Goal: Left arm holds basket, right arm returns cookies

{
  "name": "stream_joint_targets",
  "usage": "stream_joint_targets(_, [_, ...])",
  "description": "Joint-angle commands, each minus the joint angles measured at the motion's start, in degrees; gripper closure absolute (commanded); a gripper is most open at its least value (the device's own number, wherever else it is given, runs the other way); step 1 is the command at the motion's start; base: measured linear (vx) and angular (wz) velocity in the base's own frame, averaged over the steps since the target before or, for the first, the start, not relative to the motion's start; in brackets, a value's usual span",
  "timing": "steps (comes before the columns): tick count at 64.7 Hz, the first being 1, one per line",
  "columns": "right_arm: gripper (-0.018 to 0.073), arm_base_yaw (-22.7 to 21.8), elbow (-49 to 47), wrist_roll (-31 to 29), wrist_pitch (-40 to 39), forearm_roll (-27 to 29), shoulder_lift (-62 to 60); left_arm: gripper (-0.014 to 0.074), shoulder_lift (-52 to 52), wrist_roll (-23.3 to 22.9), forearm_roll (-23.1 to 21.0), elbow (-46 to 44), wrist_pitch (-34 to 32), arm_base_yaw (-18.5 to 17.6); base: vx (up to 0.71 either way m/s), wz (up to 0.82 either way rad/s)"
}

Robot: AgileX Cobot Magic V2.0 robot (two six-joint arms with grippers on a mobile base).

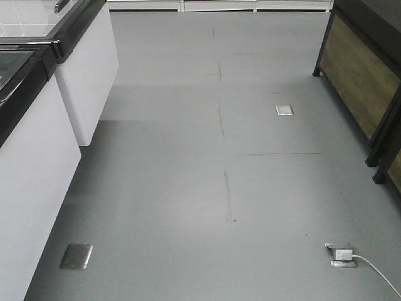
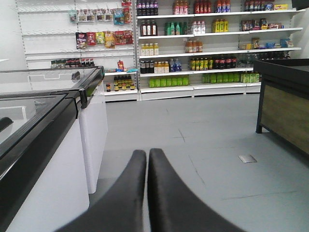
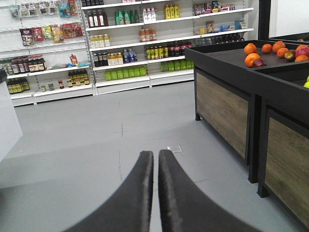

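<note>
A: Since neither the light blue slotted plastic basket nor the dark navy cardboard cookie box shows in any view, their location is unconfirmed.

B: Noted. Both the left black pincer end effector [image 2: 147,158] and the right black end effector [image 3: 155,157] are pressed together, empty. Recommend finding the basket first, then spreading the left fingers.

The left gripper [image 2: 147,155] and right gripper [image 3: 155,155] lose their finger bases past the bottom edge. A thin white cable [image 1: 379,271] runs off the right edge. Labels on the white metal store shelves [image 2: 212,52]: too small to read.
</note>
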Motion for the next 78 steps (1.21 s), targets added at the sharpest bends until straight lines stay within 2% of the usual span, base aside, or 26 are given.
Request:
stream_joint_targets(1, [0.0569,-0.3,1.1,-0.8,-4.1,-0.1,0.6,0.0602,-1.0,-0.2,-0.4,-1.7,-4.1,0.1,0.00,0.00])
stream_joint_targets(78, [0.0569,-0.3,1.1,-0.8,-4.1,-0.1,0.6,0.0602,-1.0,-0.2,-0.4,-1.7,-4.1,0.1,0.00,0.00])
